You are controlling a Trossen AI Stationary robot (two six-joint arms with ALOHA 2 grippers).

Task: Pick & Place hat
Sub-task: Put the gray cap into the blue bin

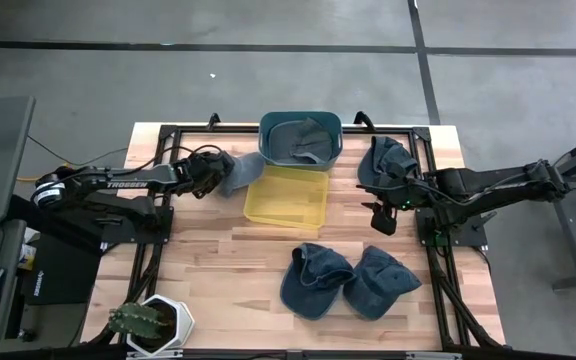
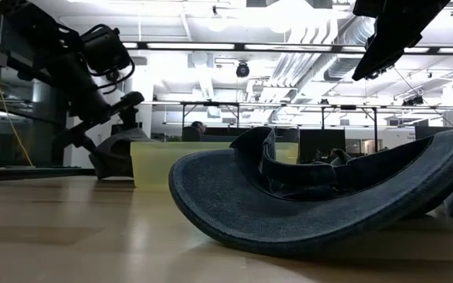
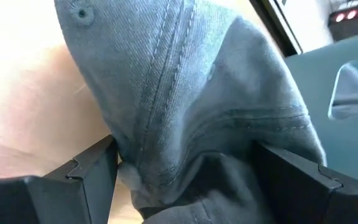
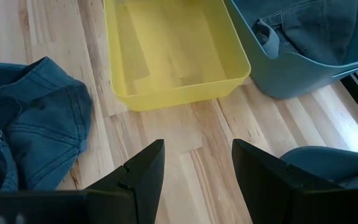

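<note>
A grey-blue hat [image 1: 236, 176] lies left of the yellow tray [image 1: 288, 196], and my left gripper [image 1: 211, 174] is shut on it; in the left wrist view the hat [image 3: 185, 93] fills the picture. My right gripper [image 1: 379, 218] hangs open above the table right of the tray, touching nothing [image 4: 194, 171]. Another hat [image 1: 388, 160] lies by the right arm. Two blue hats [image 1: 316, 279] [image 1: 380, 281] rest on the near part of the table; one [image 2: 313, 196] fills the low view. A further hat [image 1: 301, 140] lies in the blue bin [image 1: 268, 122]. My left gripper pinches the hat's bunched crown [image 3: 179, 168] between its two fingers [image 3: 95, 171], several folds of cloth gathered between them. It comes slanting down from the table's left side. In the low view the hat [image 2: 120, 153] hangs below the fingers with its lower edge [image 2: 110, 173] at the tabletop.
The blue bin stands at the far edge, right behind the yellow tray [image 4: 173, 56]. A potted cactus [image 1: 153, 322] sits at the near left corner. Black frame rails [image 1: 158, 215] run along both sides of the table. Bare wood [image 1: 228, 260] lies between the tray and the near hats.
</note>
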